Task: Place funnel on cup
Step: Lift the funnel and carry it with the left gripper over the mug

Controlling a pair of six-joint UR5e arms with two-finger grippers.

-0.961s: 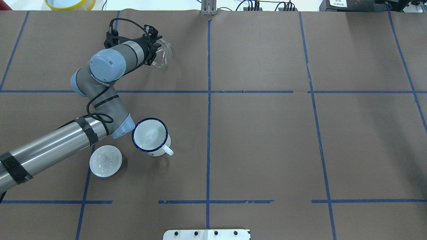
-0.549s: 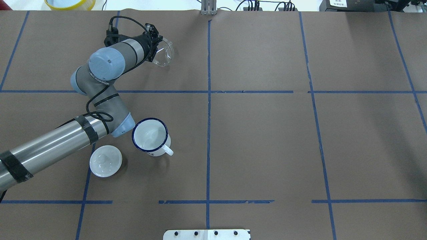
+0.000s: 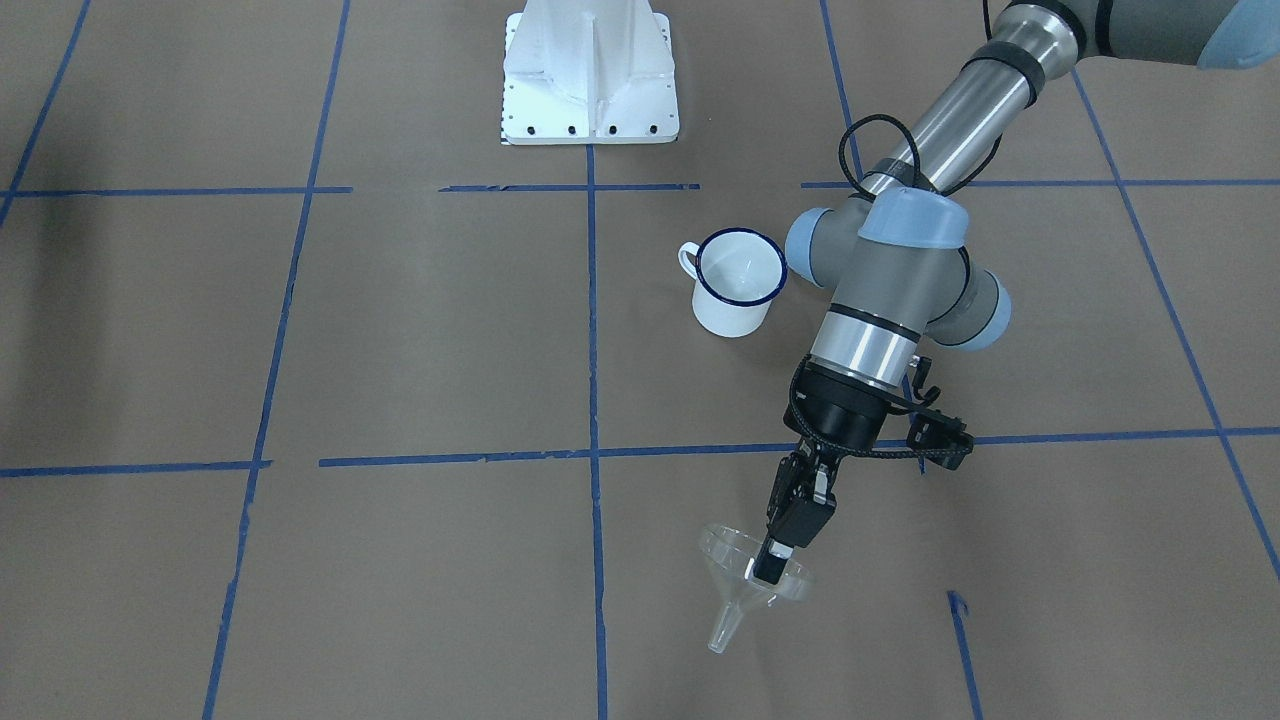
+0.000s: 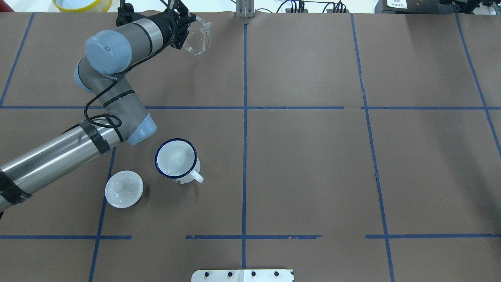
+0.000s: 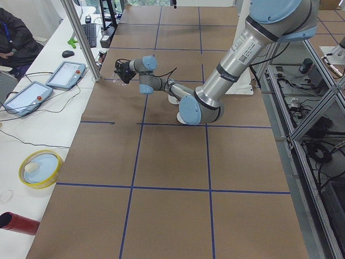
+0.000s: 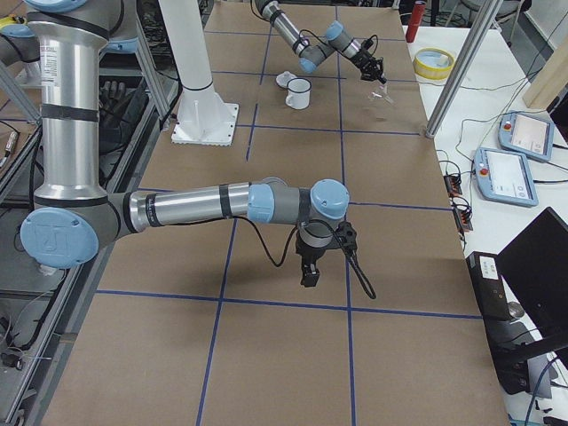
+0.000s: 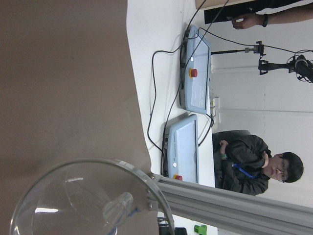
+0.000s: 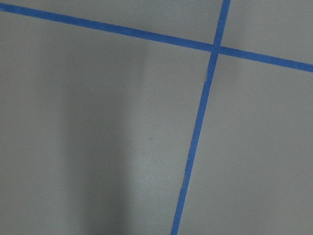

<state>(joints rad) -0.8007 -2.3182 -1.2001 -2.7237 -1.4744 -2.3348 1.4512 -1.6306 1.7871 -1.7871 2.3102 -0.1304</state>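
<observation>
My left gripper [image 4: 187,30] is shut on the rim of the clear funnel [image 4: 199,37] and holds it above the table near the far edge, tilted with its spout pointing away from the robot. In the front view the fingers [image 3: 783,545] pinch the funnel [image 3: 735,585] rim. The left wrist view looks into the funnel [image 7: 88,200]. The white mug with a blue rim [image 4: 176,158] stands upright and empty nearer the robot, apart from the gripper; it also shows in the front view [image 3: 738,285]. My right gripper [image 6: 308,273] shows only in the right side view; it is empty, but I cannot tell whether it is open or shut.
A white domed lid with a knob [image 4: 124,188] lies left of the mug. A yellow bowl [image 4: 82,4] and a metal post [image 4: 244,9] sit at the far edge. The robot's white base [image 3: 588,75] stands at the near edge.
My left gripper has risen and moved toward the far edge with the funnel in it. The mug and the lid have not moved.
</observation>
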